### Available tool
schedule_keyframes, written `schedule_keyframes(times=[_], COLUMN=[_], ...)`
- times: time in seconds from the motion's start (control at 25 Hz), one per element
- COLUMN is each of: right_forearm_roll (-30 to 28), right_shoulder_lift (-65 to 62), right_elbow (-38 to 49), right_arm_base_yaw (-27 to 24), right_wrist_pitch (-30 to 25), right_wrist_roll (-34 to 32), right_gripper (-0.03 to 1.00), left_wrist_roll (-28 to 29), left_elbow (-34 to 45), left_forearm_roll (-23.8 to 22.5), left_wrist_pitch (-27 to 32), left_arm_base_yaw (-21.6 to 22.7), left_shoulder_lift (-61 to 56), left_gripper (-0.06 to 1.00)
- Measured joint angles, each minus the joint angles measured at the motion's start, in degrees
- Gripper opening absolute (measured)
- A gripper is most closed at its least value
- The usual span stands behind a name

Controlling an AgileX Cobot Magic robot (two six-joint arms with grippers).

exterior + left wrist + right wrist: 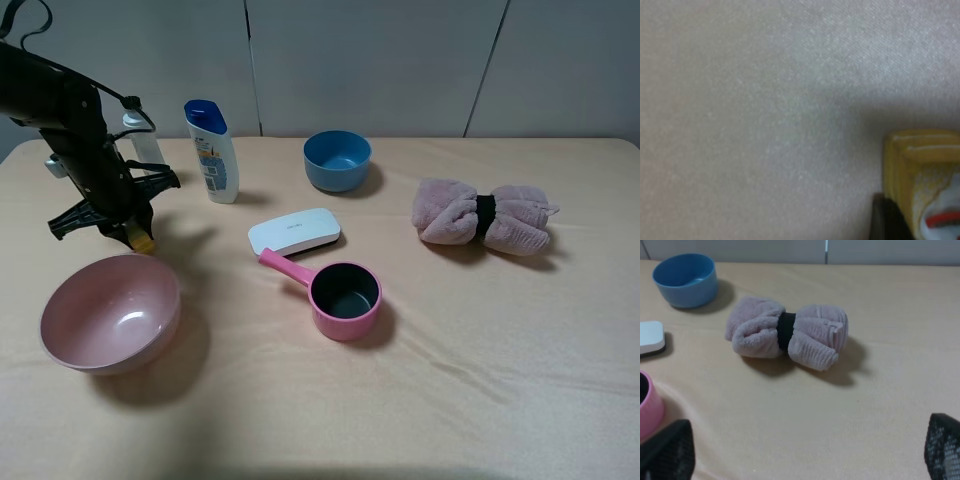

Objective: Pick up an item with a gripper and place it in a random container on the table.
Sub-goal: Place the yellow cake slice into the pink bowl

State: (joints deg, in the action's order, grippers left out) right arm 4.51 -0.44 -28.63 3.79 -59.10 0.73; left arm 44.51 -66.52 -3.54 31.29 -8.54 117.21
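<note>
My left gripper (135, 232) is at the far left, just beyond the rim of the large pale-pink bowl (110, 312). It is shut on the small yellow block (144, 242) and holds it slightly above the cloth. In the left wrist view the block (920, 175) shows its white-and-red decoration, with one black finger (885, 220) against its side. My right gripper (805, 455) is open and empty, its fingertips (667, 450) wide apart above bare cloth. It is out of the exterior high view.
A white shampoo bottle (212, 150) and a clear bottle (142, 138) stand behind the left gripper. A blue bowl (337, 160), a white oblong case (294, 231), a pink saucepan (343, 297) and a rolled pink towel (485, 217) lie across the table.
</note>
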Motion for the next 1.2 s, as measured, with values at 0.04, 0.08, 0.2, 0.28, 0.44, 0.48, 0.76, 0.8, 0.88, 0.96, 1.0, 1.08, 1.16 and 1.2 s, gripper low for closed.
schedule_keyframes(times=[0.04,0.08,0.2,0.28,0.44,0.48,0.76,0.8,0.88,0.96,1.0,1.08,1.16,1.2], right_forearm_roll=[0.00,0.00,0.00,0.00,0.00,0.00,0.00,0.00,0.00,0.00,0.00,0.00,0.00,0.00], right_shoulder_lift=[0.00,0.00,0.00,0.00,0.00,0.00,0.00,0.00,0.00,0.00,0.00,0.00,0.00,0.00], right_elbow=[0.00,0.00,0.00,0.00,0.00,0.00,0.00,0.00,0.00,0.00,0.00,0.00,0.00,0.00], right_arm_base_yaw=[0.00,0.00,0.00,0.00,0.00,0.00,0.00,0.00,0.00,0.00,0.00,0.00,0.00,0.00], right_wrist_pitch=[0.00,0.00,0.00,0.00,0.00,0.00,0.00,0.00,0.00,0.00,0.00,0.00,0.00,0.00], right_wrist_roll=[0.00,0.00,0.00,0.00,0.00,0.00,0.00,0.00,0.00,0.00,0.00,0.00,0.00,0.00], right_gripper=[0.69,0.69,0.69,0.69,0.69,0.69,0.69,0.69,0.69,0.69,0.69,0.69,0.69,0.69], left_wrist_roll=[-0.05,-0.16,-0.36,-1.26,-3.50,-4.17,-10.46,-11.41,-13.65,-15.80,-16.56,-17.36,-17.79,-17.92], left_elbow=[0.00,0.00,0.00,0.00,0.00,0.00,0.00,0.00,0.00,0.00,0.00,0.00,0.00,0.00], left_forearm_roll=[0.00,0.05,0.05,0.05,0.05,0.05,0.05,0.05,0.05,-0.01,-0.01,-0.01,-0.01,0.05], left_wrist_pitch=[0.62,1.22,3.19,4.17,6.60,7.41,12.95,13.59,14.98,16.41,17.41,18.75,20.49,21.17], left_arm_base_yaw=[0.00,0.00,0.00,0.00,0.00,0.00,0.00,0.00,-0.26,-1.11,-1.60,-2.56,-3.18,-3.59], left_shoulder_lift=[-0.33,-0.84,-2.85,-4.23,-6.66,-7.35,-12.82,-13.75,-15.51,-17.26,-18.40,-20.11,-21.55,-22.30], left_gripper=[0.24,0.24,0.24,0.24,0.24,0.24,0.23,0.23,0.23,0.23,0.23,0.23,0.23,0.23])
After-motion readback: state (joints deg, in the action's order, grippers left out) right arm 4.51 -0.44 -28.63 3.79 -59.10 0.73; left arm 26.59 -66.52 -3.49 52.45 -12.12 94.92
